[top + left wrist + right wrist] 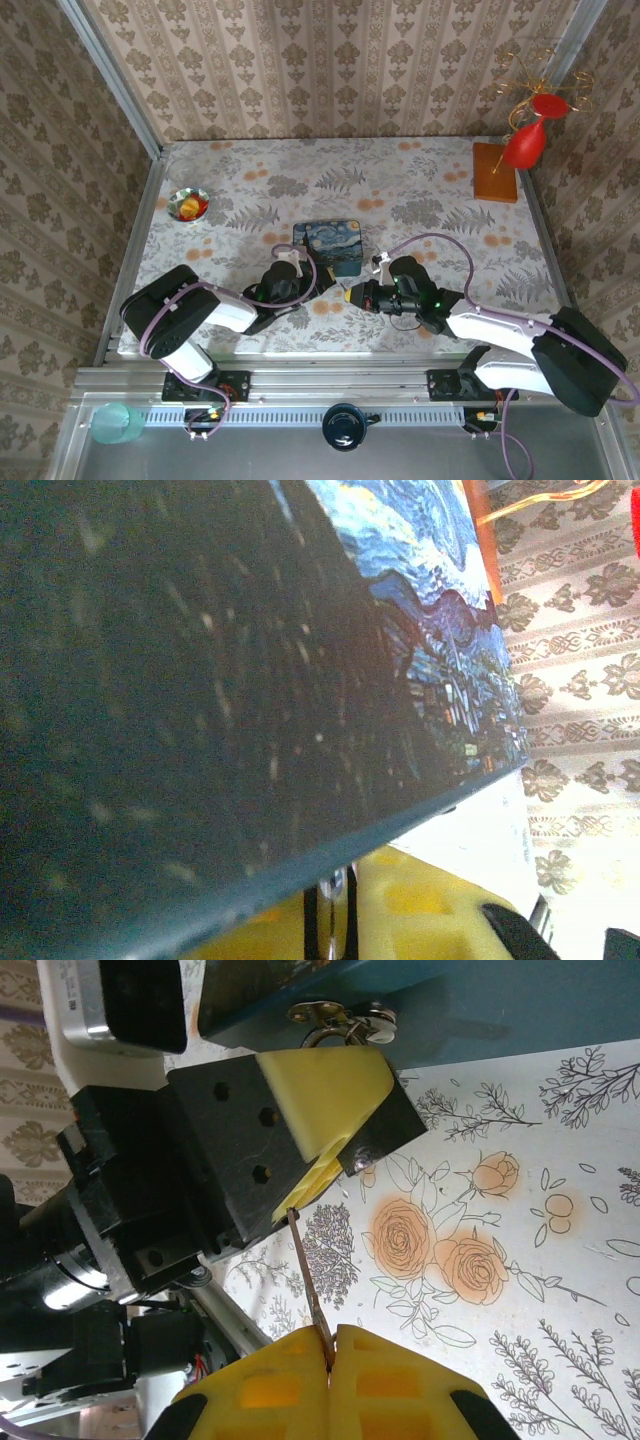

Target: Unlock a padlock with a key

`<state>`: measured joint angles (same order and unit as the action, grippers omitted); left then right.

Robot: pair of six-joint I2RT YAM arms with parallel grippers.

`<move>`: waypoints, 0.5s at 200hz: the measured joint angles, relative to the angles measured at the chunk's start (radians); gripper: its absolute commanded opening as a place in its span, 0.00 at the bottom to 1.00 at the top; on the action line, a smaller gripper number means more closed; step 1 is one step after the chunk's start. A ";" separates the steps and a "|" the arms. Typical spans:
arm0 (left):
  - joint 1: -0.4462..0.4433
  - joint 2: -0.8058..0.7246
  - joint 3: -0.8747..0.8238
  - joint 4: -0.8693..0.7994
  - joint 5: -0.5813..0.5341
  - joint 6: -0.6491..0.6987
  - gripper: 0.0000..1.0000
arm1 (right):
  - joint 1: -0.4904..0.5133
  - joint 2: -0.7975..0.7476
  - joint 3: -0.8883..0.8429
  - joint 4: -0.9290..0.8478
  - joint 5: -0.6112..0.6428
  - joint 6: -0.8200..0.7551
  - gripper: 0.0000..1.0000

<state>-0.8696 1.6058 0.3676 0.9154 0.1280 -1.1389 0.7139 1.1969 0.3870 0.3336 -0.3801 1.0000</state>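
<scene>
Right wrist, right end effector (330,1348): its yellow pads are pressing fully together, pinching the thin blade of the key (308,1285).
Right wrist, key: it is slanting up and away from the pads, and its tip is reaching the seam between the pads of the left end effector (345,1140).
Right wrist, left end effector: it is hanging just over the counter (520,1260), close beside the blue tin (480,1010). Its pads are sitting close together, and the keyhole is hidden.
Left wrist, padlock (332,920): a thin metal loop is standing just beyond the yellow pads under the tin's edge. I am taking it for the shackle, with the body gripped in the pads.
Top external, both arms: the two end effectors are meeting tip to tip just in front of the tin.
Step in hand: the blade is probably being seated in the lock, with turning not yet done.
Next move: it is calling for a straight, gentle push along the blade, then a twist of the right wrist while the left is bracing the lock.
</scene>
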 measured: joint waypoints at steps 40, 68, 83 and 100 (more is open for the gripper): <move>0.001 0.000 0.004 0.004 0.030 -0.037 0.09 | -0.019 0.061 0.000 0.070 -0.064 0.060 0.00; 0.001 0.000 0.006 0.009 0.040 -0.057 0.09 | -0.031 0.069 0.000 0.087 -0.092 0.086 0.00; 0.002 0.000 0.008 0.018 0.049 -0.071 0.09 | -0.047 0.081 0.000 0.091 -0.108 0.101 0.00; 0.002 0.000 0.016 0.023 0.060 -0.081 0.09 | -0.071 0.107 -0.003 0.109 -0.135 0.119 0.00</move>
<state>-0.8677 1.6062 0.3836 0.9382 0.1879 -1.2201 0.6434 1.3041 0.3836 0.4427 -0.5148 1.1191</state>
